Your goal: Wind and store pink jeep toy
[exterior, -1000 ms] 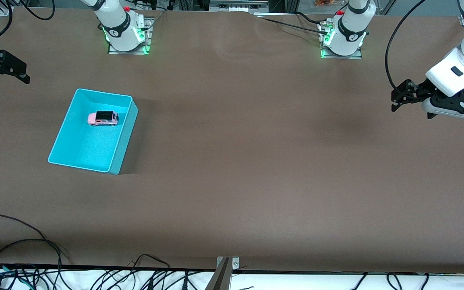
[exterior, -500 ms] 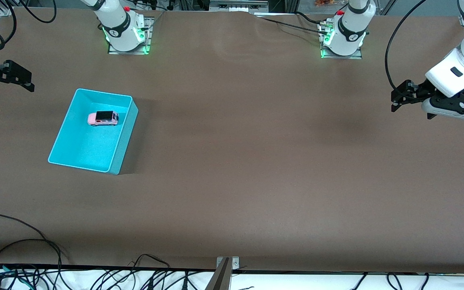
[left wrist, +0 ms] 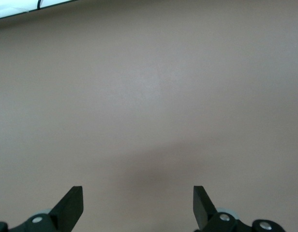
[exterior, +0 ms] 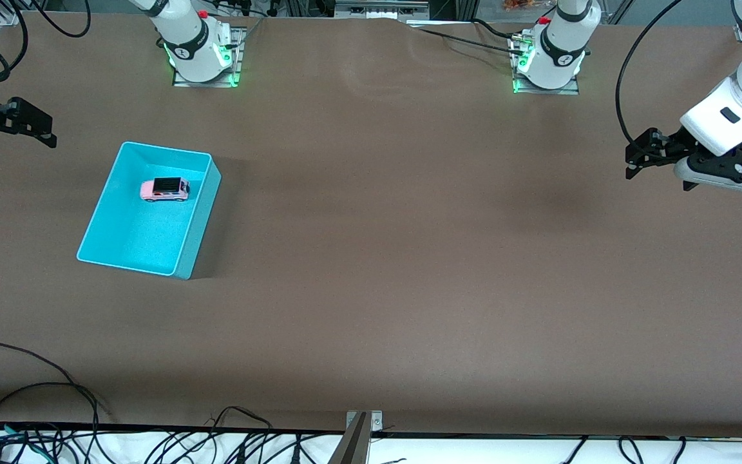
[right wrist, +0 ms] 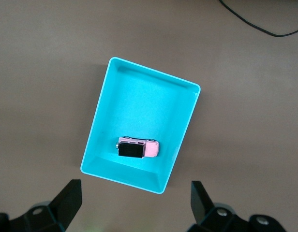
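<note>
Toward the right arm's end of the brown counter (exterior: 377,258) sits a teal bin (exterior: 198,212), and inside it the pink jeep toy (exterior: 165,189) rests on its wheels on the bin floor, black roof up, in the part of the bin farther from the front camera, close to the wall there without clearly touching it. From the jeep, the right arm's base stands at about twelve o'clock in the front view, and the left arm's base at about two o'clock, well apart. Seen from the right wrist camera, the same bin (right wrist: 185,130) lies straight below with the jeep (right wrist: 138,148) lying crosswise near one short wall. Over the counter's edge at the right arm's end, at roughly ten o'clock from the bin in the front view, hangs the right pincer (exterior: 36,127), released, its two black fingers spread wide and holding nothing; the right wrist view shows the pincer (right wrist: 137,200) with the bin framed between its fingers. Over bare counter at the left arm's end hangs the left pincer (exterior: 638,158), also released and empty; its fingers (left wrist: 71,205) stand far apart above plain brown surface.
</note>
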